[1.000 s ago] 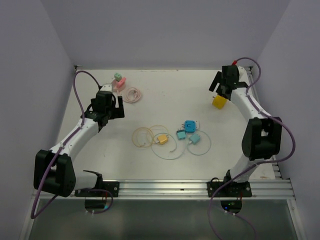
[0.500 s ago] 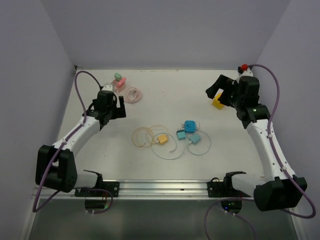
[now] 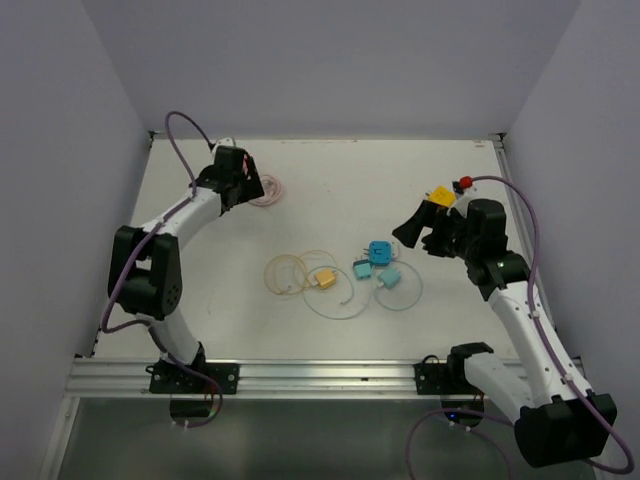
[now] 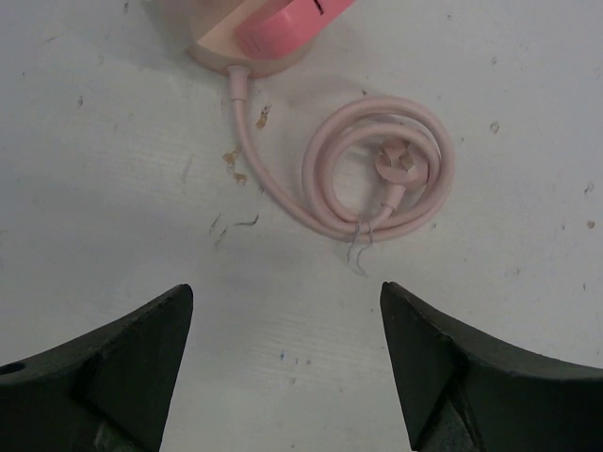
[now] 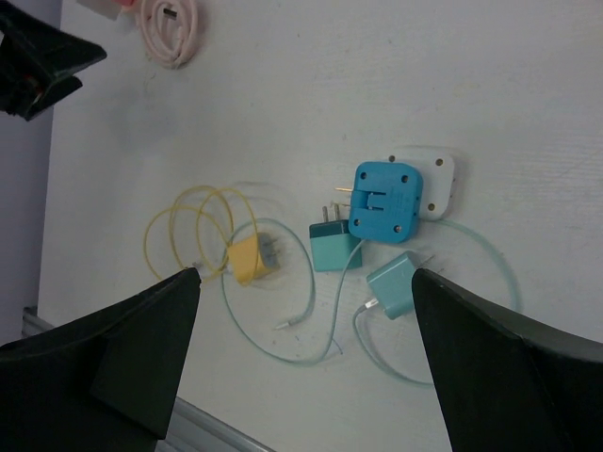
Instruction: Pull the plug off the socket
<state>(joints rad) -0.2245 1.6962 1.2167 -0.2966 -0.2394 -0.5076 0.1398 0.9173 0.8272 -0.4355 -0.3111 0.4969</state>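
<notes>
The pink plug [image 4: 283, 21] sits seated in a pale pink socket block [image 4: 212, 45] at the far left of the tabletop [image 3: 340, 170]. Both are cut off by the top edge of my left wrist view, and my arm hides them in the top view. A pink cable [image 4: 377, 169] leaves the block and lies in a flat coil just beside it, with its free end inside the coil.

My left hand [image 4: 285, 294] hovers over the tabletop on the near side of the coil, fingers spread wide and empty.

My right hand [image 5: 306, 273] hangs well apart at the right side, fingers likewise spread wide and empty. Below it, mid-tabletop, a blue plug [image 5: 384, 200] lies on a white socket [image 5: 438, 174]. Touching the blue plug is a dark teal adapter [image 5: 332, 247], with a light teal adapter [image 5: 398, 285] near it. A yellow adapter [image 5: 252, 259] lies further left, beside a looped yellow cable [image 5: 184, 231]. A yellow block [image 3: 439, 195] sits just behind my right hand.
</notes>
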